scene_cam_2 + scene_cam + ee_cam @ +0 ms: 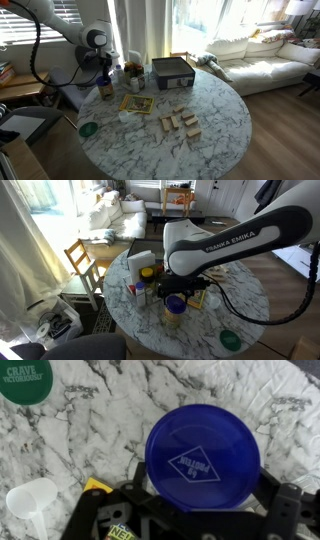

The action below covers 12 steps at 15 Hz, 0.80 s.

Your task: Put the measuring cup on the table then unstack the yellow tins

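Note:
The tin lid (202,458) fills the wrist view as a round blue face with a white diamond label. It sits on top of the pale yellow tin (175,318), which stands on the marble table (250,305). My gripper (200,502) hangs just above the lid, open, with one black finger (285,510) on each side of it and neither touching it. In both exterior views the gripper (179,290) (105,76) is directly over the tin (106,93). The lid hides the tin in the wrist view.
A flat green disc (24,378) (230,340) and a white scoop (28,500) lie near the tin. A yellow card (137,103), wooden blocks (180,123), a dark box (172,72) and jars (147,277) share the table. A wooden chair (82,260) stands beside it.

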Motion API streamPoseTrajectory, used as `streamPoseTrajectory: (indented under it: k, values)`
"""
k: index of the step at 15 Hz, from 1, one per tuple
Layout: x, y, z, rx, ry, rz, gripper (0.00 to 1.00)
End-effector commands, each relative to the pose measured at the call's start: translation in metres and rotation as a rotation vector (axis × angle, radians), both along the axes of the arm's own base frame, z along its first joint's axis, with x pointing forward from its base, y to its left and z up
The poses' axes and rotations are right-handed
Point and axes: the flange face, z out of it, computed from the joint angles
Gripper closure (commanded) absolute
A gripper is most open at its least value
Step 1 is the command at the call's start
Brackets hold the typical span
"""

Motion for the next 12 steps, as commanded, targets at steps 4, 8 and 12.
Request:
streamPoseTrajectory:
  k: [4,8,12]
  values:
    - [-0.007,-0.004,-0.001,0.049,0.001,0.028,0.00]
    - [-0.009,0.000,0.005,0.041,0.004,0.064,0.00]
    - [-0.011,0.004,0.010,0.038,0.002,0.094,0.00]
